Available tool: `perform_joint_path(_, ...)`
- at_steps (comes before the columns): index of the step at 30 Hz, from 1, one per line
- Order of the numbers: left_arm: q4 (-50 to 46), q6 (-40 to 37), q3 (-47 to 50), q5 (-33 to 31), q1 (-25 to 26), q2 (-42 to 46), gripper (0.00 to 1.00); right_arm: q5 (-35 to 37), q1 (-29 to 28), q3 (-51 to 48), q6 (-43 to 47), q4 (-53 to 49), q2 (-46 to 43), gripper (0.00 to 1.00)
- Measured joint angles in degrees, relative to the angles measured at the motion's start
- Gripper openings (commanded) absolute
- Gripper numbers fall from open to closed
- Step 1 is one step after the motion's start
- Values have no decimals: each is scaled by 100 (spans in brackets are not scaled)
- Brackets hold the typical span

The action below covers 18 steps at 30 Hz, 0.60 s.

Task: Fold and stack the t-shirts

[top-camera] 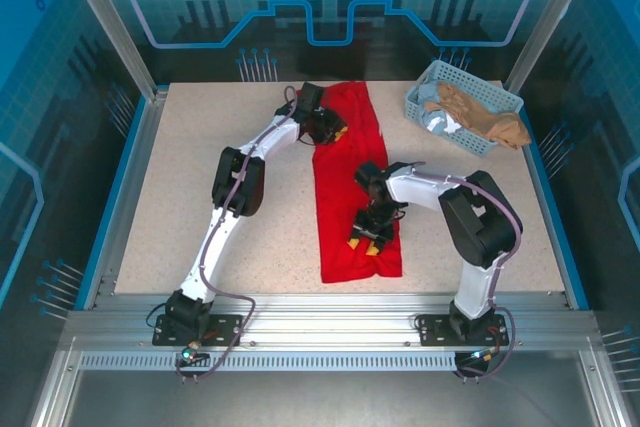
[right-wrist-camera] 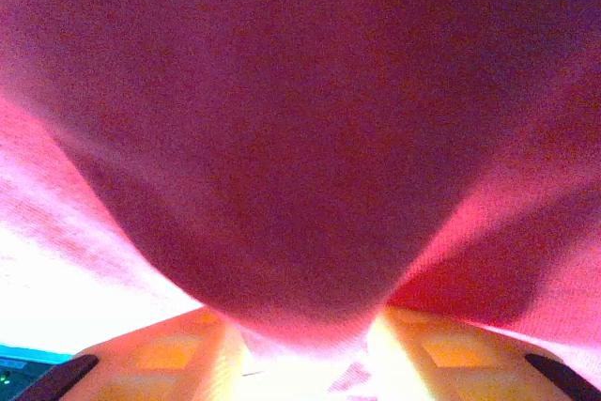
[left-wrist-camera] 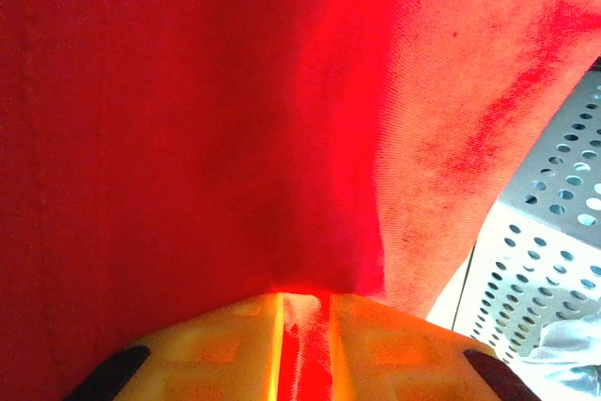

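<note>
On tabletop (top-camera: 200,147), centre: red t-shirt (top-camera: 345,187) lies as a long narrow strip running far to near, looks already folded lengthwise; no stack started.
Red t-shirt: fills both wrist views (left-wrist-camera: 188,138) (right-wrist-camera: 300,138), cloth lying on the table under the fingers.
Basket (top-camera: 418,99): pale blue lattice, far right corner, well apart from the red t-shirt; wall also in left wrist view (left-wrist-camera: 554,223).
Basket contents: crumpled garments (top-camera: 480,112), tan and pale blue-grey, spilling over the rim; likely more shirts waiting.
Left end effector (top-camera: 330,130): at far end of strip, part open on the red t-shirt (left-wrist-camera: 305,312).
Right end effector (top-camera: 372,237): near end of strip, part open over the red t-shirt (right-wrist-camera: 310,335).
Why placed so: one gripper per end, probably to bring the ends together for the crosswise fold.
</note>
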State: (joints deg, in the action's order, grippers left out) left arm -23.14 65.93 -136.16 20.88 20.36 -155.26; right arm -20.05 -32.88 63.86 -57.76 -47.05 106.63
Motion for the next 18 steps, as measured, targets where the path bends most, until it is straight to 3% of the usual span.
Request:
perform_joint_path(10, -188, -684, -332, 24, -319, -136, 27, 133, -98, 92, -160, -57, 15, 42)
perform_joint_path(18, -175, -1106, -476, 61, -804, -140, 34, 166, -120, 284, 229, -153, -13, 53)
